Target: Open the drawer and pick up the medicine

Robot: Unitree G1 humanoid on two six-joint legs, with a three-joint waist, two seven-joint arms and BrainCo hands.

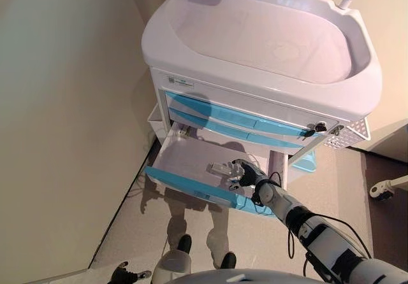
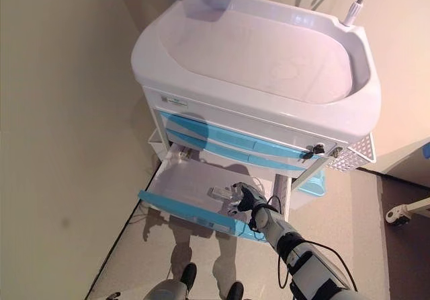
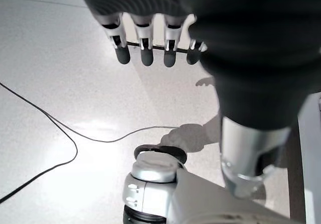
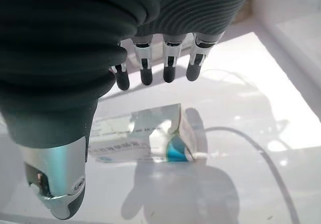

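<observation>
Right wrist view shows the right robot hand (image 4: 150,58) spread open above the medicine box (image 4: 145,133), which lies flat in the pulled-out drawer (image 1: 185,160), ready for grasping.

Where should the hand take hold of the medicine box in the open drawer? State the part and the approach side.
Grip the medicine box across its long sides, coming down from above. It lies flat on the open drawer floor, so only its top and edges are reachable. The right hand hangs over it, fingers and thumb apart.
</observation>
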